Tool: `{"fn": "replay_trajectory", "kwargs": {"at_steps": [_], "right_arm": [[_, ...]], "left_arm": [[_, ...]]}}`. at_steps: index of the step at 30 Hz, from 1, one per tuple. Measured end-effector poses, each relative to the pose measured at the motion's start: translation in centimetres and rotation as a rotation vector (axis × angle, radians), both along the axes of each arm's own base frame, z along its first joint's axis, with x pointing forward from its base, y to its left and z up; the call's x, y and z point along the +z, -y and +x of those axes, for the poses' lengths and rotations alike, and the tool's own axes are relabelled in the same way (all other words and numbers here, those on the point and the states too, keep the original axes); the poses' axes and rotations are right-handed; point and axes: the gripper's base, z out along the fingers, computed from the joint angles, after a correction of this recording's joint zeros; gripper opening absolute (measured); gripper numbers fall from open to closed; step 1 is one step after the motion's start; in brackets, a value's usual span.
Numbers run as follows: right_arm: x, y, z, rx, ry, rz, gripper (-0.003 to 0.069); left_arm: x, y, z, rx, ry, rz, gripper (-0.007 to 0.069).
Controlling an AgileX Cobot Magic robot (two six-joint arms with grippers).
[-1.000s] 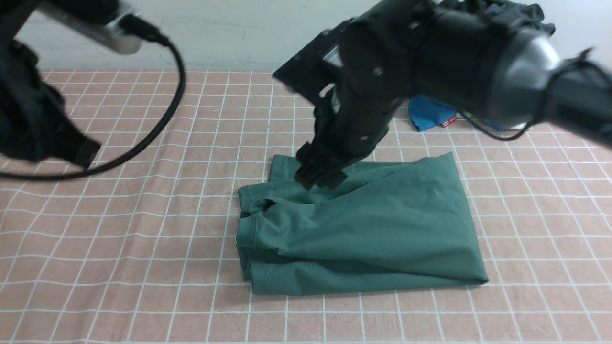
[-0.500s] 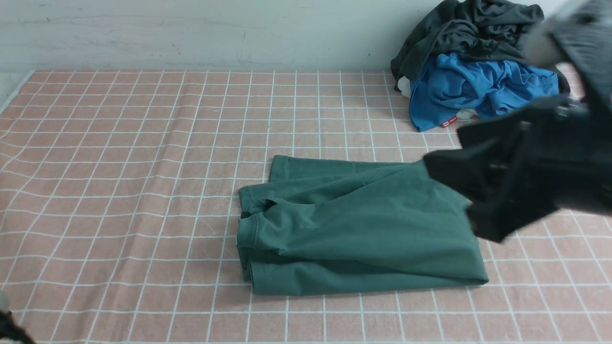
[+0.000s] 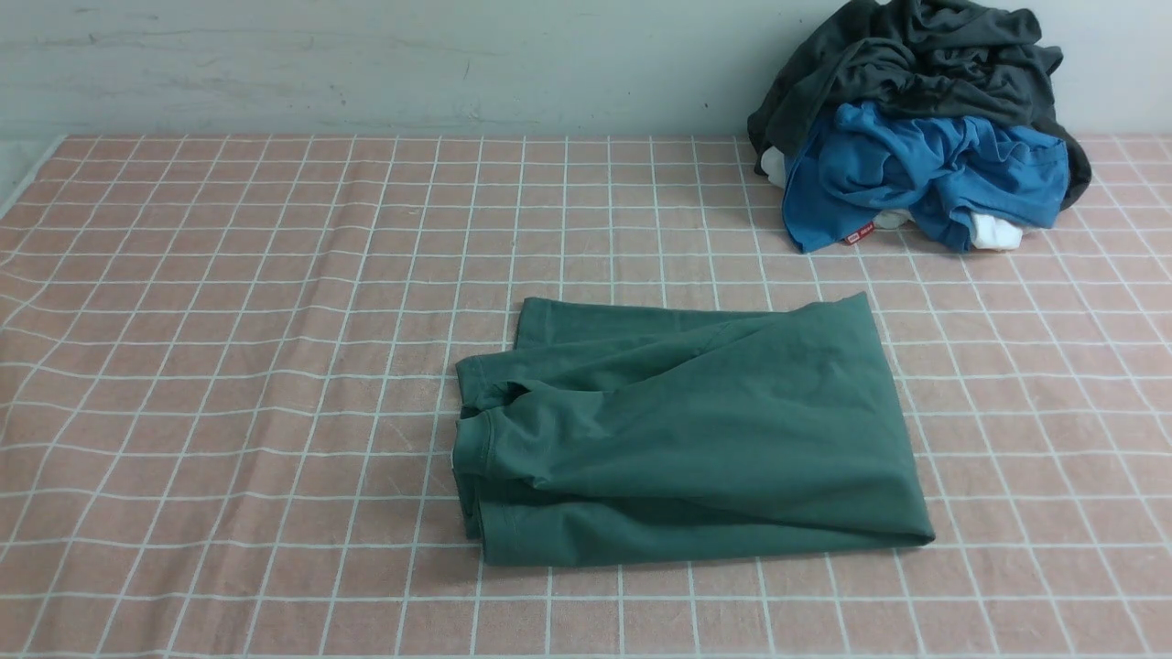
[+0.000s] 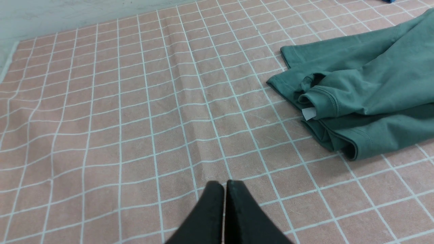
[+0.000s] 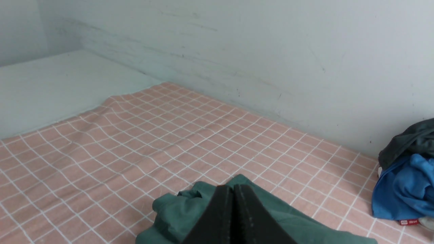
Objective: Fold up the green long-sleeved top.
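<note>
Both arms have pulled out of the front view; left gripper and right gripper are closed, empty. Green long-sleeved top lies folded mid-cloth, seemingly finished.

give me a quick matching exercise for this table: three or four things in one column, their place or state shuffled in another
Things:
1. green long-sleeved top
2. blue garment
3. charcoal-grey garment
4. left pincer

States or places:
A. heaped against the wall, topmost in the pile
B. shut, holding nothing
C. folded on the checked cloth
D. crumpled under the dark garment

Pairs: 1-C, 2-D, 3-A, 4-B
</note>
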Motion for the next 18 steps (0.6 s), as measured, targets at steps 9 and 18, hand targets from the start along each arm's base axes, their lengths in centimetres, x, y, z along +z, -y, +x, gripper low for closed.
{"fn": "replay_trajectory", "kwargs": {"at_steps": [9, 18], "right_arm": [[0.1, 0.39, -0.42, -0.003, 0.013, 0.009, -0.0013], [-0.13, 0.37, -0.41, -0.003, 0.005, 0.005, -0.0013]], "left_arm": [[0.0, 0.01, 0.0, 0.0, 0.0, -0.001, -0.0003], [0.0, 0.01, 0.0, -0.001, -0.001, -0.002, -0.0003]]}}
